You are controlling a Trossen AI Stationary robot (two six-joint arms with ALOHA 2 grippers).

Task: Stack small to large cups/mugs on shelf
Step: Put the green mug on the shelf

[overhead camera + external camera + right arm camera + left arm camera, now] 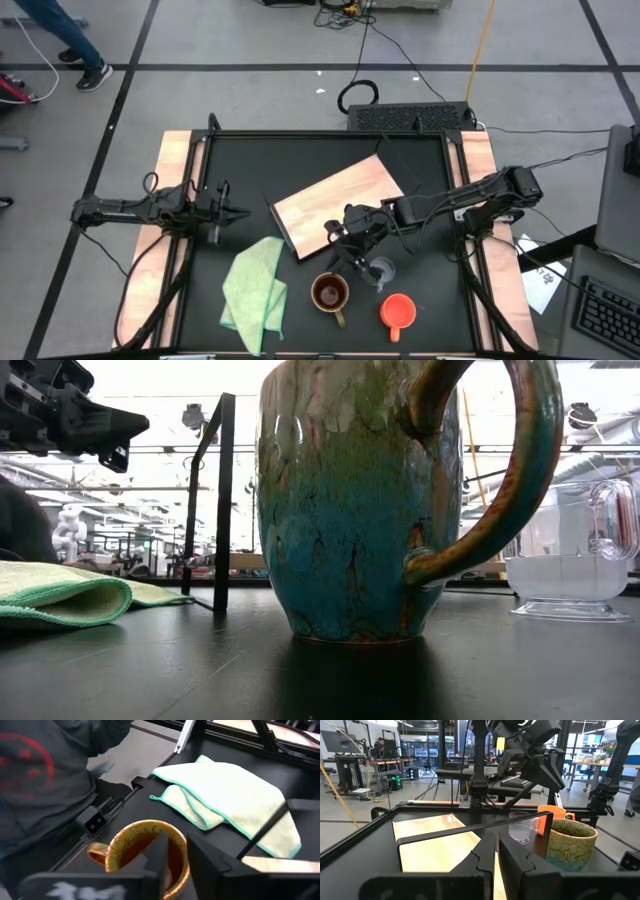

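while r gripper (352, 243) hovers narrow over brown mug (330, 293), l gripper (232, 211) shut, apart

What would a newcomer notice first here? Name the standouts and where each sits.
The brown mug stands at the table's front middle, with the right gripper hovering just behind it over the board's near edge. Right of the mug sit the glass cup and the orange mug. A green cloth lies crumpled to the left, and the left gripper waits at the left side.

Brown mug (330, 293), orange mug (398, 311), glass cup (381, 270), board (335, 201)
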